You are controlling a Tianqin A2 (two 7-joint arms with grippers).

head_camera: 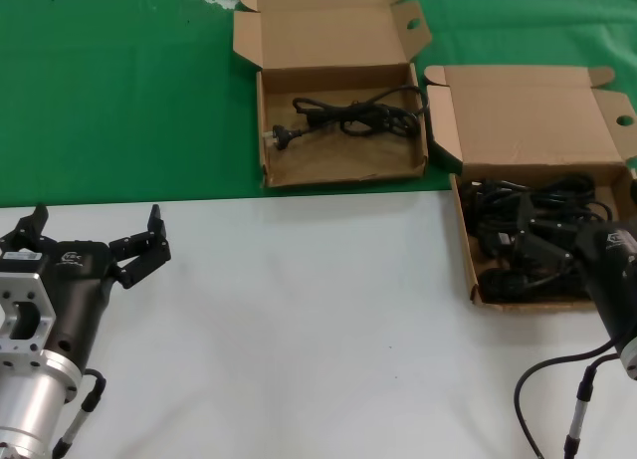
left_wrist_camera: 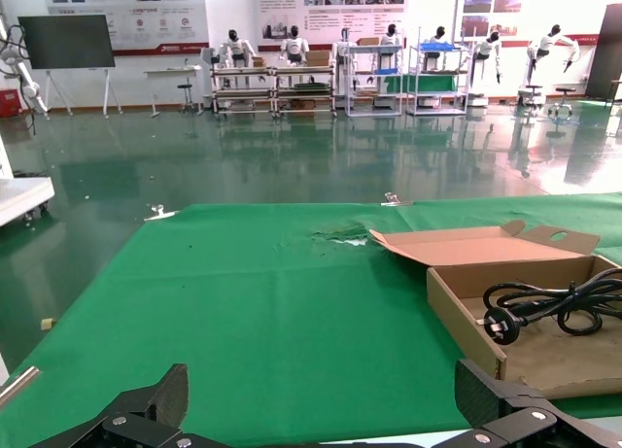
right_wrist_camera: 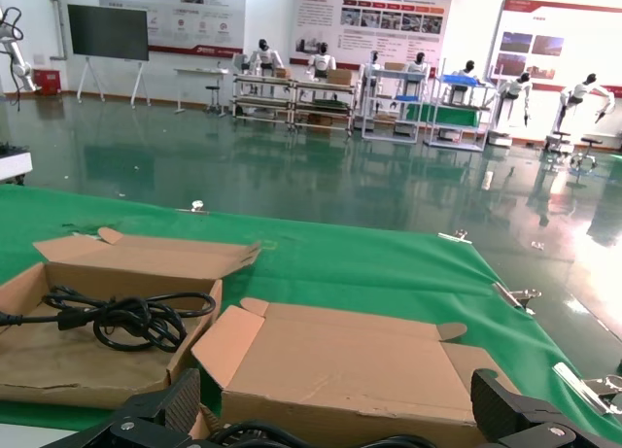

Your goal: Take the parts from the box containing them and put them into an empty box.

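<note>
Right pincer hovers over the cord pile

Right pincer (head_camera: 532, 242), fingers apart, hovers above power cords (head_camera: 557, 205) in the lighter box (head_camera: 468, 235); clamp one cord only. Left pincer (head_camera: 95, 242) waits apart over the counter (head_camera: 318, 320).

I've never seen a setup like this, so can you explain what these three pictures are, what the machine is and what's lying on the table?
A two-armed robot is seen three ways: one camera on its head looking down, one on each wrist. On the green cloth and the white table stand two shallow cardboard boxes with lids open. The darker brown box holds one black power cord. The lighter tan box holds a tangle of black cords. The right gripper is held open above that tan box and its cords; it grips none. The left gripper waits open over the white table surface, holding nothing. Each wrist picture shows its own fingertips along one edge.
</note>
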